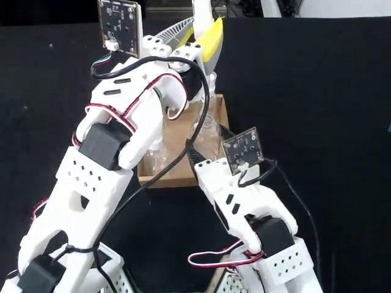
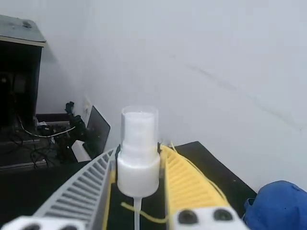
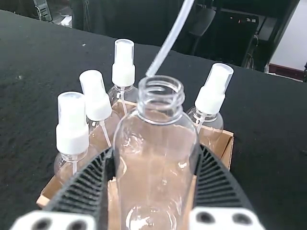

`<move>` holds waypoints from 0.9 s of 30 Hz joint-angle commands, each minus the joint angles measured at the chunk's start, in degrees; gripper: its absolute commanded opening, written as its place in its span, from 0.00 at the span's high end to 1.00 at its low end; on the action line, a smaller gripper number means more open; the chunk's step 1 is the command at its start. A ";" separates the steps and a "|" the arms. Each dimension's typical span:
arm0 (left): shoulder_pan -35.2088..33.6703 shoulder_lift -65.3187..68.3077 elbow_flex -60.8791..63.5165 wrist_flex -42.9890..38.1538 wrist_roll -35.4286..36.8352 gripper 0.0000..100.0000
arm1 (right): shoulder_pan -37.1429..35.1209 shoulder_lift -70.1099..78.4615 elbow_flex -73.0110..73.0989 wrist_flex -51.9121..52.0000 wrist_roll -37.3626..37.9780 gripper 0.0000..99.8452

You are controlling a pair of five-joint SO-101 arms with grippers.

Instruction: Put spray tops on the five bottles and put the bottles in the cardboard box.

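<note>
- The right claw is clamped round a clear, uncapped plastic bottle, upright above the brown cardboard box.
- The left claw pinches a white spray top; its thin dip tube hangs just above that bottle's neck.
- Four capped bottles stand boxed beyond the right claw, so one capping and one placing seem left.

Bright, even light; soft, faint shadows.

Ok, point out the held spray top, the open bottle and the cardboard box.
spray top (image 2: 138, 165), left wrist view, on its white collar.
open bottle (image 3: 156, 158), right wrist view, on its clear body.
cardboard box (image 3: 227, 143), right wrist view, on its rim corner.
</note>
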 commanded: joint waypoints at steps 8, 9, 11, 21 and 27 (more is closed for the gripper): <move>0.31 -10.64 0.57 0.35 0.62 0.97 | -0.62 -1.80 -0.31 -1.49 0.18 0.89; 0.57 -11.25 0.92 0.18 0.62 0.97 | -0.62 -1.80 -0.31 -1.49 0.18 0.89; 0.57 -11.25 2.07 -1.58 0.62 0.97 | -0.62 -1.80 -0.31 -1.49 0.18 0.89; 2.33 -5.19 2.33 -3.25 0.62 0.97 | -0.62 -1.80 -0.31 -1.49 0.18 0.89; 2.42 -3.25 -0.40 1.05 0.62 0.97 | -0.62 -1.80 -0.31 -1.49 0.18 0.89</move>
